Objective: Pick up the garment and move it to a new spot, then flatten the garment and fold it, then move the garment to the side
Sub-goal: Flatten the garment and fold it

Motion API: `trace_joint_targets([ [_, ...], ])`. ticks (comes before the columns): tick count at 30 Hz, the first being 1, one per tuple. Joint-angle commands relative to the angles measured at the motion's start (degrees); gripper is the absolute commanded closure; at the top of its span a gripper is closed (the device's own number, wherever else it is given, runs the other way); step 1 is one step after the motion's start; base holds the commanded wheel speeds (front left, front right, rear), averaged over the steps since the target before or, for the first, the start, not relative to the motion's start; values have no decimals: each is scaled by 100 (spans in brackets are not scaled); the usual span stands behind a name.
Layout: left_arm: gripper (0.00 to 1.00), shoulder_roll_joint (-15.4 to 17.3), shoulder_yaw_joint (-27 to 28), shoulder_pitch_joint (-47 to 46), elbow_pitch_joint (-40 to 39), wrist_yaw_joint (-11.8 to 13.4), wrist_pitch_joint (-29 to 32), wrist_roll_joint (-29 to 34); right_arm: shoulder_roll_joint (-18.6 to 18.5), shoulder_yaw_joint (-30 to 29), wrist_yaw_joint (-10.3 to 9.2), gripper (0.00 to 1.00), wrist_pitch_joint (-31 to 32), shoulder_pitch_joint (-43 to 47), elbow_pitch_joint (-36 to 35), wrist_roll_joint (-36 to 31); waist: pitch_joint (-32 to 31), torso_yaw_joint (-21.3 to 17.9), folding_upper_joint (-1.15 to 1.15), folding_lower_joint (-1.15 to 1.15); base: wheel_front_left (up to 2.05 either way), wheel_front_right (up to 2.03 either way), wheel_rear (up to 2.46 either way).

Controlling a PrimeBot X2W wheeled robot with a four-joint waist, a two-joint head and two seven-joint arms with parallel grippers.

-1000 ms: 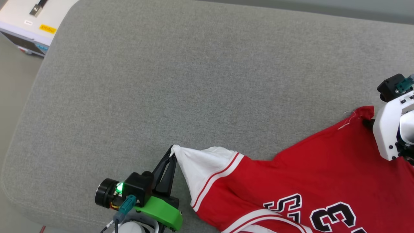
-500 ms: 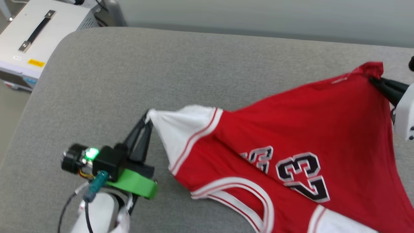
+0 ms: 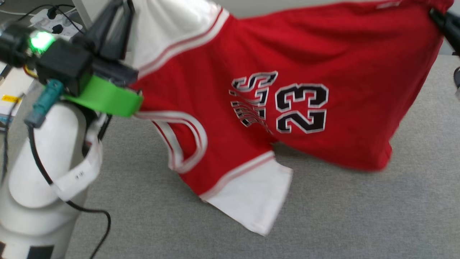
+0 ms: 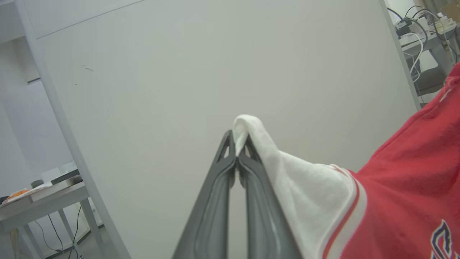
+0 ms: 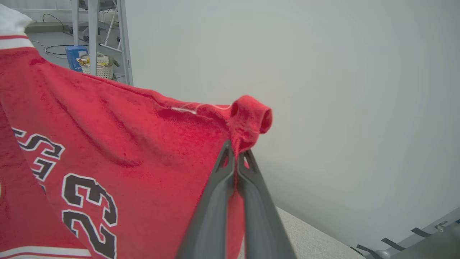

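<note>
The garment (image 3: 215, 90), a red T-shirt with white sleeves and a black "23" print, hangs stretched in the air between both grippers above the grey cushion (image 3: 323, 216). My left gripper (image 3: 120, 14) sits at the top left, shut on the tip of one white sleeve (image 4: 287, 172). Its fingertips (image 4: 230, 144) pinch that fabric against a pale wall. My right gripper (image 3: 442, 19) is at the top right, shut on a bunched red corner (image 5: 251, 118) of the garment (image 5: 125, 144). The other white sleeve (image 3: 255, 194) dangles lowest, close over the cushion.
A white box with a yellow label (image 3: 10, 95) stands off the cushion's left side, under a power strip with cables (image 3: 54, 18). A grey table (image 4: 36, 201) and a metal shelf frame with a basket (image 5: 97, 68) stand farther off in the wrist views.
Both grippers have risen and lifted the garment off the cushion, so it now hangs spread between them. The head camera has also shifted.
</note>
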Motion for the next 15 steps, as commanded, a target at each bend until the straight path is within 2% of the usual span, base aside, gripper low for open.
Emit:
trace_joint_targets([
  [1, 100, 110, -151, -648, 15, -16, 123, -219, 151, -299, -4, 100, -23, -268, -88, -165, 24, -98, 0, 0, 0, 0, 0],
  [7, 100, 290, -403, -1735, 383, -17, 204, -586, 377, -668, -4, 100, 81, -646, -61, -396, 196, -163, 0, 0, 0, 0, 0],
  [15, 100, 414, -792, -2833, 886, -17, 186, -870, 513, -770, -4, 100, 191, -1215, 133, -518, 677, -193, 0, 0, 0, 0, 0],
])
